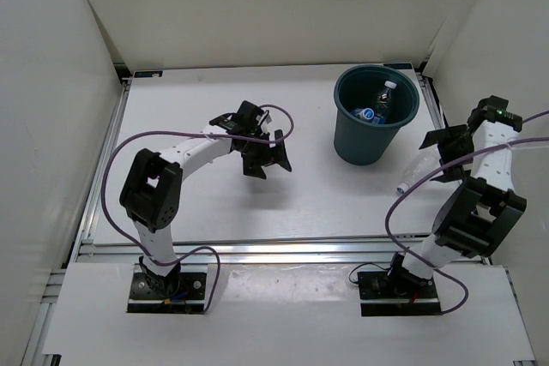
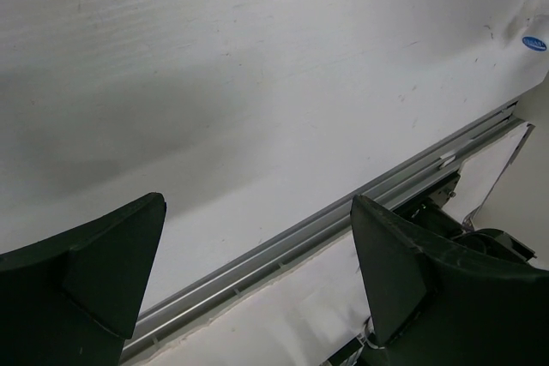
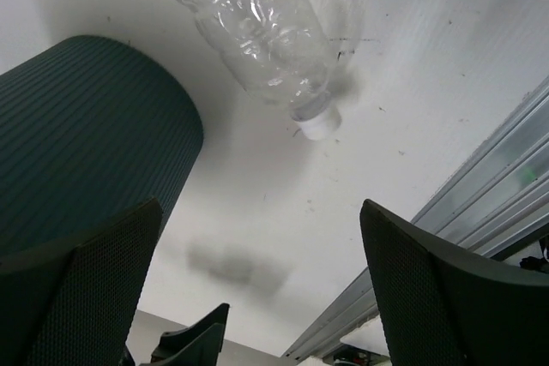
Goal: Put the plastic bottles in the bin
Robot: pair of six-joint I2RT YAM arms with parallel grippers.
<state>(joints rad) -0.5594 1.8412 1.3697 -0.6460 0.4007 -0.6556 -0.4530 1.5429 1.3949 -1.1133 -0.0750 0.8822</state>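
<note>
The right gripper [image 3: 257, 212] has its fingers spread wide with nothing between them. Straight ahead of it, a little beyond the fingertips and not touching them, a plain clear bottle [image 3: 257, 32] lies on its side on the tabletop [image 3: 429, 57]. Its white cap [image 3: 314, 123] points back toward the gripper and its body stretches away, leaning slightly to the gripper's left. The long axis therefore runs roughly along the gripper's reach, and the finger gap lies across it, which looks right for closing on the neck or shoulder.

The bin [image 3: 86, 143] stands upright to the left of the gripper, near the bottle, so I judge the carry to be short. This arm is plainly the nearer one. The left gripper [image 2: 257, 203], also spread and empty, hangs over bare tabletop far off on the other side of the bin.

The lying bottle shows no label. From above, the bottles inside the bin [image 1: 383, 102] carry blue labels, their print too small to read.
</note>
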